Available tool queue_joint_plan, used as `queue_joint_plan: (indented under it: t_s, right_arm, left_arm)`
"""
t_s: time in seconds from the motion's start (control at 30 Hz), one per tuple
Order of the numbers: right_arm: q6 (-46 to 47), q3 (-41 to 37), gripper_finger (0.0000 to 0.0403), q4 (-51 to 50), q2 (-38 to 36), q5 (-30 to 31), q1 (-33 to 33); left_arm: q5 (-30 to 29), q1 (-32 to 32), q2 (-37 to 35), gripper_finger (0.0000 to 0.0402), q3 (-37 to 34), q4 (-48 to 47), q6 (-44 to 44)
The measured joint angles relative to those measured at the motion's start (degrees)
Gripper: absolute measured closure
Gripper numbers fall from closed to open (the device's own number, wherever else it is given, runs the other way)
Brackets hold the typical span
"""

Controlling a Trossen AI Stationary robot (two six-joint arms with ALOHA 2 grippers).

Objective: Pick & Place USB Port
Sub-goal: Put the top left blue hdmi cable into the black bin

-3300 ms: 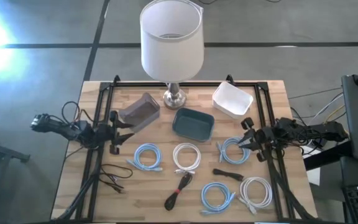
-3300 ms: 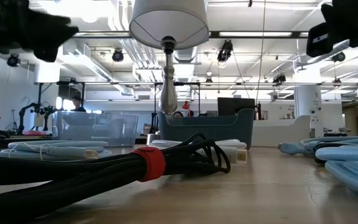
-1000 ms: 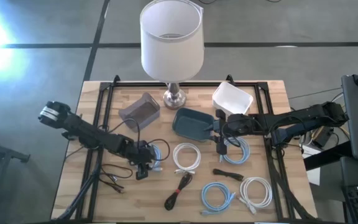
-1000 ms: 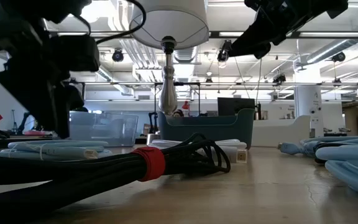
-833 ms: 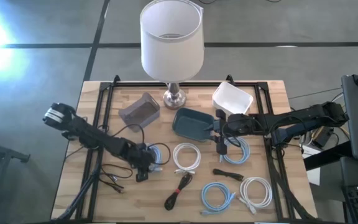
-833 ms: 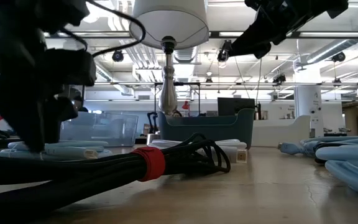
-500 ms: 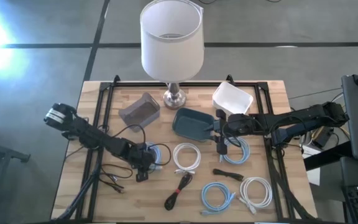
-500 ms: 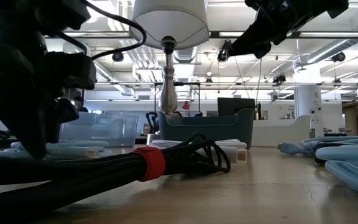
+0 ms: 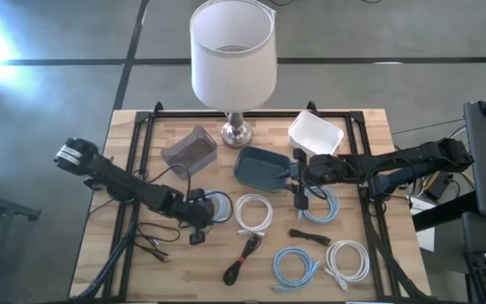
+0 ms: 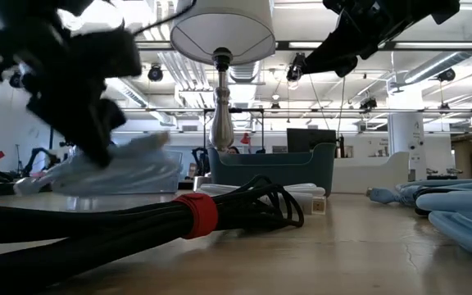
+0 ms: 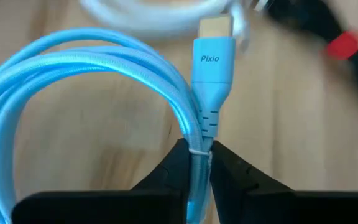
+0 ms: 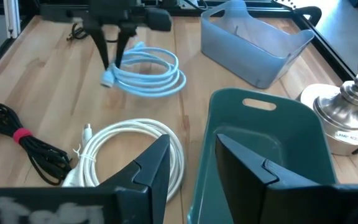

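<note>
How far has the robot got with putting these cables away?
Nothing looks put away yet: the teal bin shows no cable inside. In hand: the left gripper is shut on the blue cable and has it lifted off the table. The right gripper hangs open over the teal bin. The other coils are left lying on the table.

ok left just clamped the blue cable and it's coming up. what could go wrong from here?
1. The left gripper pinches the blue cable only by the strands just behind its plug; the coil hanging below could slip or unwind.
2. The dangling loops hang close to the white cable and could snag it in transit.
3. The right gripper hovers open over the teal bin; if the drop is there, the arms may crowd.
</note>
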Motion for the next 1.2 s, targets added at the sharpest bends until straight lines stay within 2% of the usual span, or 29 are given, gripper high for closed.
queue_joint_plan:
  t_s: [0.13,0.37,0.6,0.7,0.83,1.07,1.2]
  right_arm:
    - [0.00,-0.02,0.0286,0.00,0.00,0.02,0.00]
    - [0.02,-0.02,0.0284,-0.02,0.00,0.02,0.00]
    - [0.00,-0.02,0.0292,-0.02,0.00,0.02,0.00]
    - [0.00,-0.02,0.0295,-0.02,0.00,0.03,0.00]
    - [0.00,-0.02,0.0296,-0.01,0.00,0.05,0.00]
    - [-1.49,-0.02,0.0291,0.00,0.00,0.06,0.00]
    - [-1.54,-0.02,0.0294,-0.02,0.00,0.06,0.00]
  left_arm:
    - [-1.71,0.02,-1.35,0.0355,4.20,-0.20,5.02]
    - [-10.77,0.06,-1.79,0.0354,12.05,-8.57,13.00]
    - [-22.51,0.40,-1.85,0.0352,18.47,-21.73,12.22]
    - [-24.69,1.83,-1.85,0.0352,20.28,-26.90,8.56]
    - [-21.12,5.25,-1.89,0.0351,21.45,-29.71,6.65]
    - [-3.86,14.76,-2.52,0.0351,21.54,-29.52,7.52]
    - [-0.29,20.14,-3.65,0.0351,21.54,-29.80,10.49]
